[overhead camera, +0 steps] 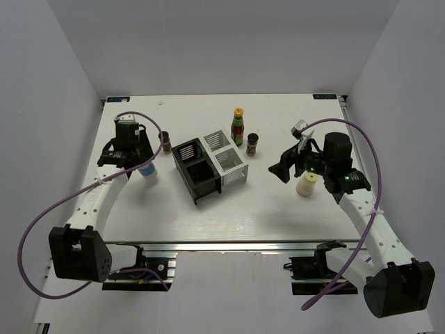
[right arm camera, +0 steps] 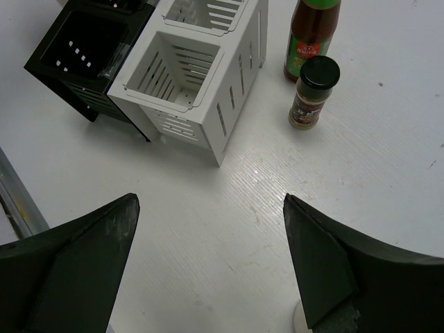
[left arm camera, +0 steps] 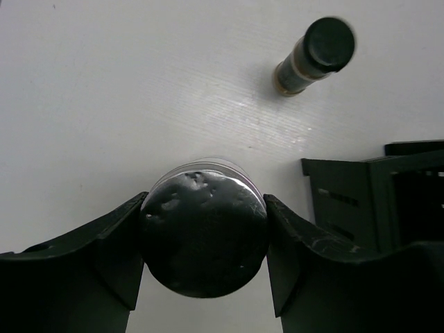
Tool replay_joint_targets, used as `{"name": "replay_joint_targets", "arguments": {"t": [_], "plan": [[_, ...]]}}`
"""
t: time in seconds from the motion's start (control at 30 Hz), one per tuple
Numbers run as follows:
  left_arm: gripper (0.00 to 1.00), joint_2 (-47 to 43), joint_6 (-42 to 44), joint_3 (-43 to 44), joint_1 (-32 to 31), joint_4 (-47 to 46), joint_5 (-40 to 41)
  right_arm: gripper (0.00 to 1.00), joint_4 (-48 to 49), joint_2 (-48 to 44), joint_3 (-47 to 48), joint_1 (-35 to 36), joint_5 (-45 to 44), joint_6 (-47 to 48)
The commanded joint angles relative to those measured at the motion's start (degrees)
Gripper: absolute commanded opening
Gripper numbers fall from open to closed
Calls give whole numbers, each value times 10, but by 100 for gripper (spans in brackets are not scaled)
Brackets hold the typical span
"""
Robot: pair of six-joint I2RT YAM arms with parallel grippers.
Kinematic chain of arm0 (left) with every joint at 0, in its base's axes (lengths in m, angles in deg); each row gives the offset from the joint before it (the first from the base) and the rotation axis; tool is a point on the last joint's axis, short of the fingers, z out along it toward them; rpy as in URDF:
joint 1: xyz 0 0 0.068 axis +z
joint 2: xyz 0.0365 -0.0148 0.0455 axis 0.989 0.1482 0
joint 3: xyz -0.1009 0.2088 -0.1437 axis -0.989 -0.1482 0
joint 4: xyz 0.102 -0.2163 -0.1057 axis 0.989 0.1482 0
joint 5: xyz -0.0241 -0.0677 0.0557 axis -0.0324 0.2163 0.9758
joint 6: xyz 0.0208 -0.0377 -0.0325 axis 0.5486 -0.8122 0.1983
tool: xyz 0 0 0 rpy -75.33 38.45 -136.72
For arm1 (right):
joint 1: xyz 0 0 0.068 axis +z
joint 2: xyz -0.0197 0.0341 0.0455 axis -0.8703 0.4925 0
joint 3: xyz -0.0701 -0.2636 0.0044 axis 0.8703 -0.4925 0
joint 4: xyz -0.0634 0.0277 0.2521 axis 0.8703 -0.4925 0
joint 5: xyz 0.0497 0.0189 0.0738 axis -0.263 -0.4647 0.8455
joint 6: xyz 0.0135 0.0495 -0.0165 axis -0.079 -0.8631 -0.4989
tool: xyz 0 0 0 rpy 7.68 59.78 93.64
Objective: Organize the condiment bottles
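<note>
Plenty of bare table (left arm camera: 104,104) surrounds the left gripper (left arm camera: 205,229), clamped on the silver-lidded jar (left arm camera: 203,239), its long axis pointing at the wrist camera; right gripper (right arm camera: 209,208) gapes wide.

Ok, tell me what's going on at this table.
A two-arm robot is partway through tidying. The left gripper is closed on the silver-lidded jar, left of the divided rack. The right gripper is open and empty, by the cream bottle. The sauce bottle, one spice jar and the other spice jar stand on the table outside the rack, whose visible compartments look empty.
</note>
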Motion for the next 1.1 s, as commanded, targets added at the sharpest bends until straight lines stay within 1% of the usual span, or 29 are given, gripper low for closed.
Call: {"name": "replay_joint_targets", "arguments": {"t": [0.0, 0.2, 0.4, 0.5, 0.53, 0.6, 0.8, 1.07], "plan": [[0, -59, -14, 51, -2, 4, -33, 89, 11, 2, 0, 3, 0, 5], [0, -75, -24, 94, -22, 38, -30, 89, 12, 1, -1, 2, 1, 4], [0, -71, -37, 160, -73, 63, -16, 89, 11, 5, -2, 2, 2, 3], [0, -53, -41, 203, -137, 82, 30, 89, 10, 7, -3, 2, 0, 3], [0, -45, -41, 211, -145, 86, 44, 89, 9, 7, -2, 2, 1, 4], [0, -37, -43, 232, -159, 89, 44, 89, 9, 8, -2, 3, 1, 3], [0, 10, -39, 271, -188, 81, 45, 89, 8, 9, -3, 2, 3, 3], [0, 69, -34, 292, -212, 61, 45, 89, 7, 9, -3, 3, 3, 3]]}}
